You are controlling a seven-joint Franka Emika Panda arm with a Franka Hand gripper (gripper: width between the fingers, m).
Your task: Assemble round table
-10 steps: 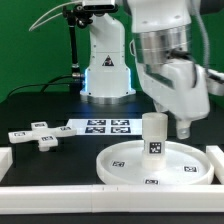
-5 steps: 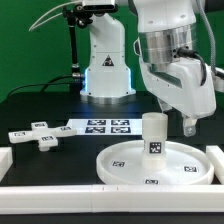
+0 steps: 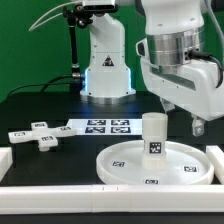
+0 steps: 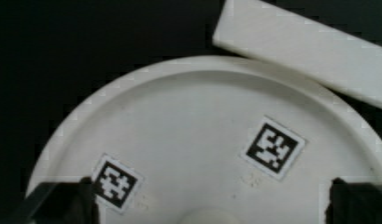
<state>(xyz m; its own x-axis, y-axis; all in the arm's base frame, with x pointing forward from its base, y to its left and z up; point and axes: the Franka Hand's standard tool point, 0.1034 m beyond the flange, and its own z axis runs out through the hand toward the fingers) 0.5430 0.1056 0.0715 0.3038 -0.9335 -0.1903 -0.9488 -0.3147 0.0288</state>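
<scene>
The large rimmed round disc [image 3: 185, 170] lies flat at the front of the table. The short thick cylinder leg [image 3: 154, 138] stands upright at its middle. The small cross-shaped base [image 3: 38, 134] lies apart at the exterior view's left. My gripper [image 3: 196, 126] hangs above the disc's right part, to the right of the leg and clear of it. In the wrist view the disc [image 4: 188, 120] with its tags fills the picture, and my gripper [image 4: 209, 202] is open and empty, its dark fingers [image 4: 63, 200] wide apart. The leg's top barely shows at the picture's edge.
The marker board [image 3: 105, 126] lies behind the disc, in front of the arm's base [image 3: 105, 70]. White border blocks run along the front edge [image 3: 60, 196] and the right side [image 3: 216, 155]; one shows in the wrist view [image 4: 312, 45].
My gripper has moved level toward the exterior view's right, farther from the leg. The leg, disc and cross base have not moved.
</scene>
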